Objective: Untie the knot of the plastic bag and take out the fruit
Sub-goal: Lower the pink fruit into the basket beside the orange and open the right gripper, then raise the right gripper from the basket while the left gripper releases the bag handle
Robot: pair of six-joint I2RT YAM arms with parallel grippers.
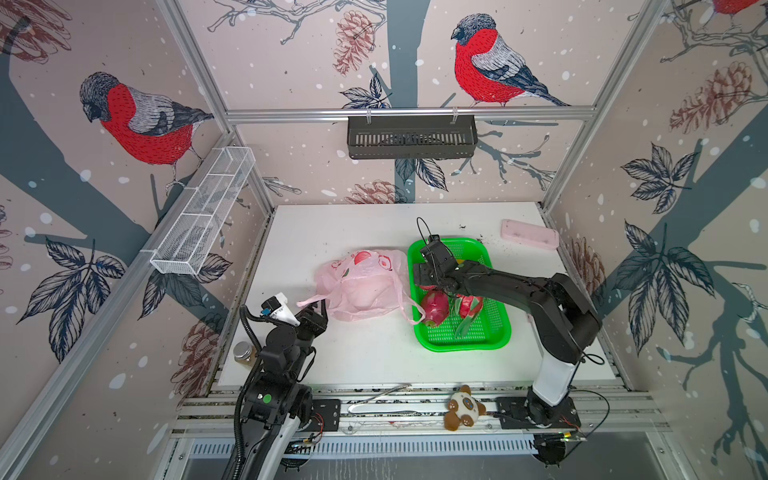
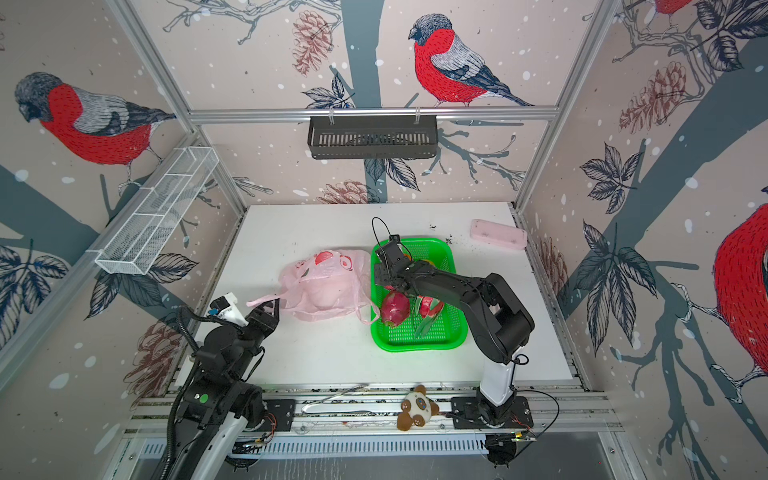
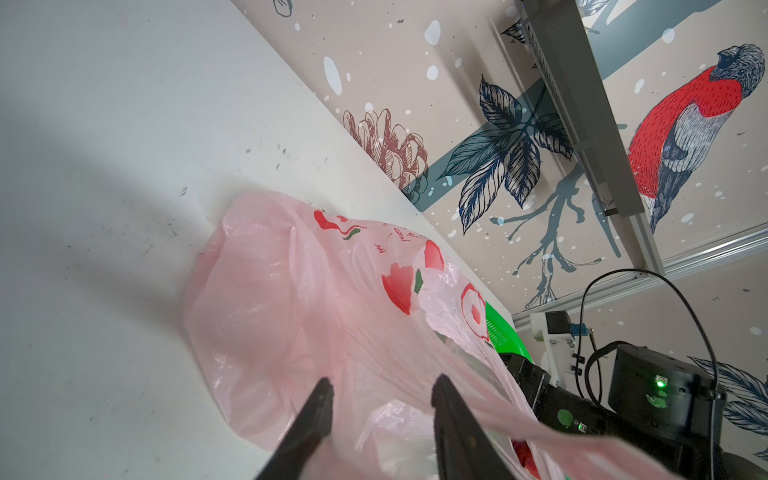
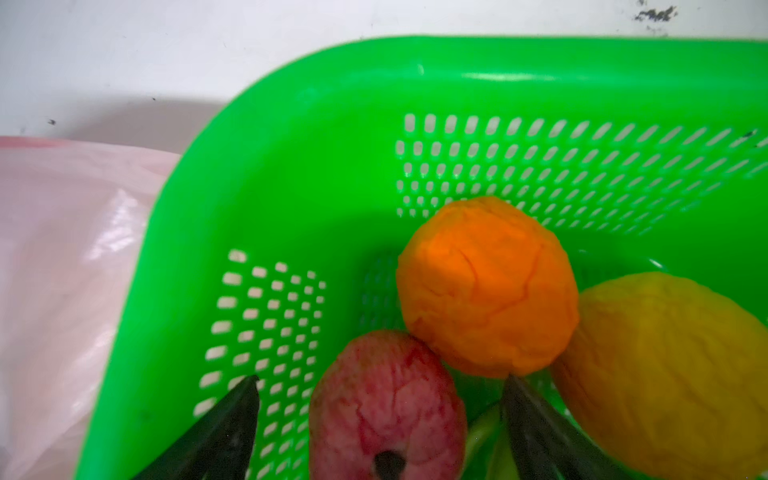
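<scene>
White tabletop (image 1: 374,365) carries the plastic bag (image 1: 361,286) at centre, slack, no knot visible, lying just beside the green basket (image 1: 461,344); the fruit (image 1: 434,307) lies in that basket. Your left pincer (image 1: 316,307), jaws parted and gripping nothing, sits at the bag's near-left corner, the nearer arm; your right pincer (image 4: 382,380) hangs spread over the fruit.

— What's lying on the white bench (image 1: 328,232)?
— A green basket (image 1: 461,345). The plastic bag (image 1: 361,286) lies touching the basket's left side; a pink block (image 1: 530,235) sits behind the basket, apart.
</scene>
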